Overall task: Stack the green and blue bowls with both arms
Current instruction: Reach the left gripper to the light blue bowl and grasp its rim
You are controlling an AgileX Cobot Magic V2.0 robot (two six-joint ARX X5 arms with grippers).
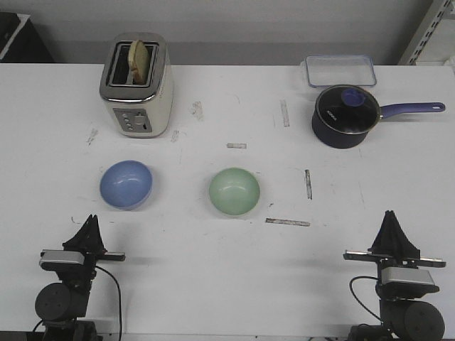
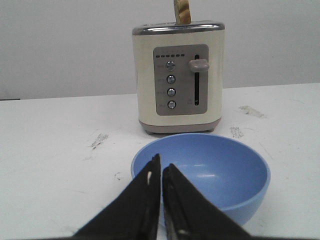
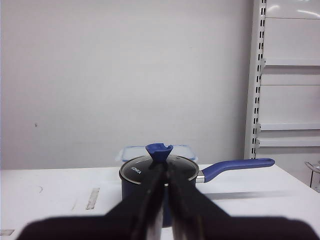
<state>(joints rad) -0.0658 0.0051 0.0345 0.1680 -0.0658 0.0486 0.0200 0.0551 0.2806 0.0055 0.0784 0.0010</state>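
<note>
You are starting with both grippers' jaws together, holding nothing. The blue bowl [image 2: 210, 175] is sitting just ahead of the left gripper [image 2: 161, 167]: spread the jaws before straddling its near rim. The green bowl [image 1: 234, 191] is waiting well apart from the right gripper [image 3: 165, 172].

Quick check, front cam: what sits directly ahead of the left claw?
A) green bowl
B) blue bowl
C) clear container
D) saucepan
B: the blue bowl lies just ahead of the left claw, and the left wrist view shows it right past the closed fingers; the green bowl sits nearer the table's middle.
</note>
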